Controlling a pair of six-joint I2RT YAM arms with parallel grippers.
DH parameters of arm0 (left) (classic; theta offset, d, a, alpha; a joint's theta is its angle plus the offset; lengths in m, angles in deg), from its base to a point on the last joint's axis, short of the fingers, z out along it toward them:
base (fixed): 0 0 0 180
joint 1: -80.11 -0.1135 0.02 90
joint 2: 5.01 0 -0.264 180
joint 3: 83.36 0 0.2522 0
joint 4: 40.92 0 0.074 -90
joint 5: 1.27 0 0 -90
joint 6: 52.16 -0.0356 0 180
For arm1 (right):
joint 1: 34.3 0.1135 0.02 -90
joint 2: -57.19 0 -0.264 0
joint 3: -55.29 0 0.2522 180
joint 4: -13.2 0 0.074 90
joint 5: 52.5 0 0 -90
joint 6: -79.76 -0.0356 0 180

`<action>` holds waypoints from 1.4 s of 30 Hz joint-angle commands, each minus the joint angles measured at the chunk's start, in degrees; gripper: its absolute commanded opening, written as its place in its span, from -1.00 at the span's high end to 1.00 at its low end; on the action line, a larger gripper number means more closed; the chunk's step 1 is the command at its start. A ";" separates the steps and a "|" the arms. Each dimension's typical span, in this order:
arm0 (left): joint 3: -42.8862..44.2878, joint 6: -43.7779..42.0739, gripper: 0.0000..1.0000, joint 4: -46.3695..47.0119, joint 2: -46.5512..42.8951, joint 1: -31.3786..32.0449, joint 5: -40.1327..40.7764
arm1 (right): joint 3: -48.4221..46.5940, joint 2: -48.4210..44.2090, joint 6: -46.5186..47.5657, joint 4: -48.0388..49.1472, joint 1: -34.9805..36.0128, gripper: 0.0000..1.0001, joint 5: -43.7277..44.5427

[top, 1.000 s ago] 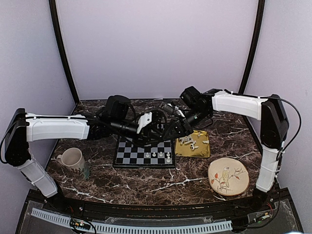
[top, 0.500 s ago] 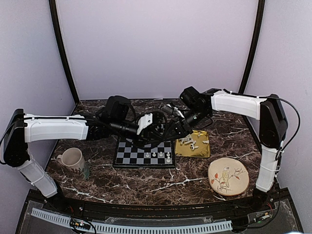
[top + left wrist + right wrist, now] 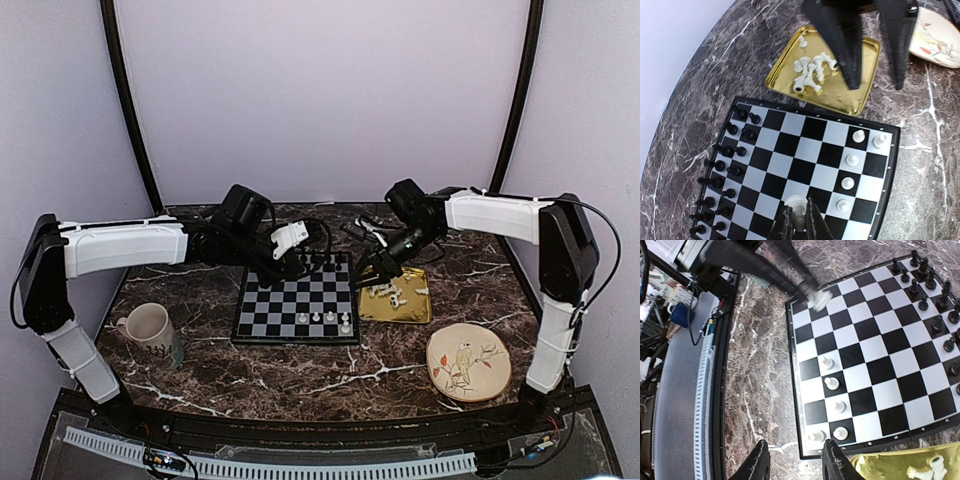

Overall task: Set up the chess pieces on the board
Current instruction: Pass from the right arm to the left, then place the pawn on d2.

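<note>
The left end effector (image 3: pixel 799 222) is clamped on one cream chessman (image 3: pixel 797 206), pinching it low on the stem and holding it upright over the board (image 3: pixel 295 340); its base is well clear of the squares. The right end effector (image 3: pixel 795 460) hangs with its jaws apart and nothing between them, near the board's edge beside the gold tray (image 3: pixel 860 100). Five of the chess pieces (image 3: pixel 852 160) stand along the board's near side, and the black chessmen (image 3: pixel 722 170) fill the two far rows. The rest of the white set lies in a loose, tumbled heap (image 3: pixel 812 70) in the tray, some pieces touching each other. These pieces look very light, hard and smooth, so they will likely tip or skid at a nudge and could pop out of a grip taken too high on the rounded head. The safest hold seems to be across the narrow stem just above the base. A piece lying flat in the heap would have to be picked from the edge of the pile, where neighbours crowd it least. A mug (image 3: pixel 148 325) and a bird-painted plate (image 3: pixel 468 363) sit apart on the tabletop (image 3: pixel 300 375).
</note>
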 commanded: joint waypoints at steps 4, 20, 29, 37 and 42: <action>10.41 3.97 0.81 -21.22 7.99 -1.32 5.97 | 1.19 -3.01 0.17 1.59 0.37 0.28 6.15; 15.16 6.23 0.77 -29.80 17.43 -1.32 1.12 | 1.02 -1.81 0.59 0.39 0.71 0.29 8.03; 15.38 6.16 0.74 -30.05 19.32 -0.82 -0.34 | 0.66 -0.95 1.14 -0.21 1.18 0.29 8.56; 15.62 6.22 0.68 -29.93 20.32 -0.36 -0.34 | 0.48 -0.46 1.64 -0.69 1.58 0.30 8.93; 15.80 6.65 0.59 -29.82 20.44 -0.26 -0.15 | 0.34 -0.23 1.82 -0.95 1.80 0.30 9.14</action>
